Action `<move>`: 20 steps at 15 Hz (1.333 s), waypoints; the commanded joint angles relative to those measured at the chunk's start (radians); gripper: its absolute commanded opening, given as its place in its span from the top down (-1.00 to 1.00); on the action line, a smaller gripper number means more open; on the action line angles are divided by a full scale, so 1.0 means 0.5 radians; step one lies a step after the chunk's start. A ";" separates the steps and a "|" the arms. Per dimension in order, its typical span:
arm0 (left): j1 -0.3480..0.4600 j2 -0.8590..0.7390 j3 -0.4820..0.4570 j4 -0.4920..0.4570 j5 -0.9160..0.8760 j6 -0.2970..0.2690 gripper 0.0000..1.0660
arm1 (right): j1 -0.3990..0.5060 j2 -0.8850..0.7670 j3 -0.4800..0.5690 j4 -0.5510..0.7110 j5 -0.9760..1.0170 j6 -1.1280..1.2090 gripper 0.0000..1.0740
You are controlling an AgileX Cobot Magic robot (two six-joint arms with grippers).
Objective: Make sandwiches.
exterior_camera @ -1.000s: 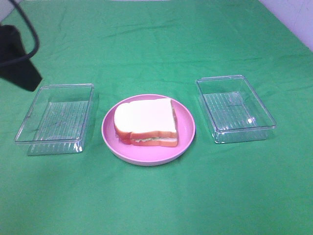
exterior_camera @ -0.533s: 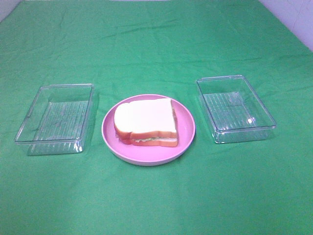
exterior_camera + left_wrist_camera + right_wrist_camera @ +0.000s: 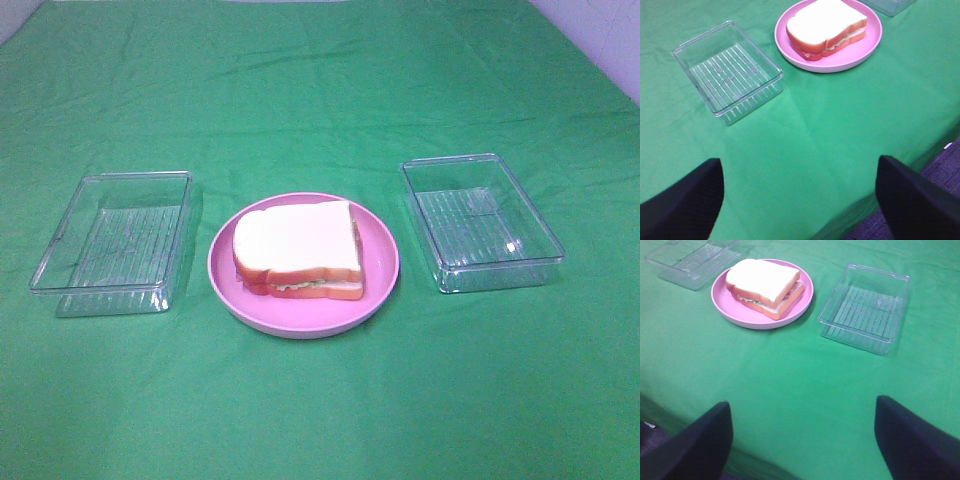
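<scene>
A sandwich lies stacked on the round pink plate (image 3: 383, 262) at the table's middle; white bread on top, green lettuce and red filling showing at its edge. It also shows as the sandwich (image 3: 826, 27) in the left wrist view and the sandwich (image 3: 764, 286) in the right wrist view. Neither arm appears in the high view. My left gripper (image 3: 799, 200) hangs open over the table's near edge, well away from the plate, nothing between its fingers. The right gripper (image 3: 802, 440) is likewise open and empty, back from the plate (image 3: 740, 315).
A clear plastic box (image 3: 112, 242) sits left of the plate, another clear box (image 3: 481, 222) to its right; both look empty. Green cloth (image 3: 320, 400) covers the table. The table's edge and dark floor (image 3: 920, 180) show in the left wrist view.
The dark arm at the upper left of the high view a second ago has withdrawn out of the frame. The sandwich, plate and boxes have not moved.
</scene>
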 commanded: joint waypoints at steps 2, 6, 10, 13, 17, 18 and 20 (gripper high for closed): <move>-0.008 -0.154 0.040 0.008 0.056 -0.040 -0.49 | -0.002 -0.020 0.002 -0.004 -0.020 -0.030 -0.39; -0.008 -0.208 0.044 0.082 0.036 -0.180 -0.49 | -0.002 -0.016 0.002 -0.004 -0.020 -0.030 -0.39; -0.008 -0.208 0.044 0.080 0.036 -0.180 -0.49 | -0.002 -0.016 0.002 -0.004 -0.020 -0.030 -0.39; -0.008 -0.208 0.044 0.080 0.034 -0.180 -0.49 | -0.002 -0.016 0.002 -0.004 -0.020 -0.030 -0.39; 0.102 -0.210 0.044 0.078 0.034 -0.180 -0.49 | -0.268 -0.016 0.002 0.002 -0.020 -0.030 -0.39; 0.218 -0.210 0.044 0.078 0.034 -0.180 -0.49 | -0.414 -0.018 0.002 0.002 -0.020 -0.030 -0.39; 0.466 -0.210 0.044 0.078 0.034 -0.180 -0.49 | -0.686 -0.056 0.002 0.002 -0.020 -0.030 -0.39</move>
